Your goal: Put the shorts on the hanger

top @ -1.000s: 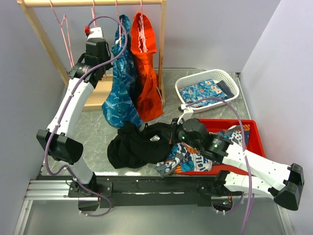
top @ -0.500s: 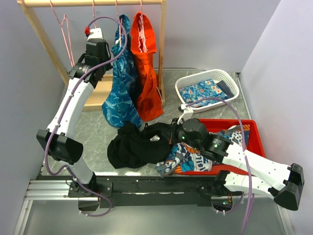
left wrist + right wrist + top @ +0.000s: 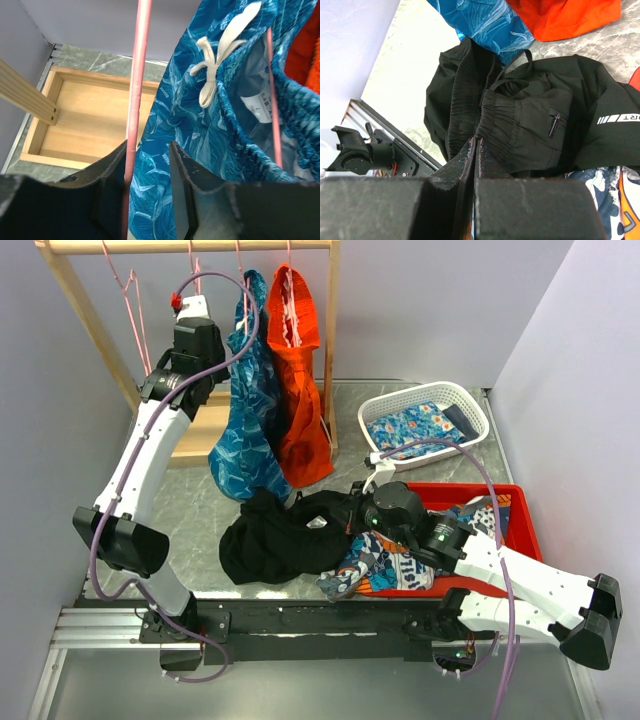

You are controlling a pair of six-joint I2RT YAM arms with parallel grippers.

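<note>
- Left arm [image 3: 150,455]: rising from near-left base, bending sharply at dark elbow, white forearm slanting up and away toward far side.
- Left wrist: sitting high at far end of forearm, its camera looking down past fingers.
- Left pincer [image 3: 147,147]: fingers [image 3: 112,170] standing apart, clear gap showing between them.
- Right arm [image 3: 500,570]: lying low, elbow jutting out at near right, forearm angling in toward centre.
- Right pincer [image 3: 475,145]: pointing down and forward, fingers [image 3: 465,160] pressing together, only thin seam showing between them.
</note>
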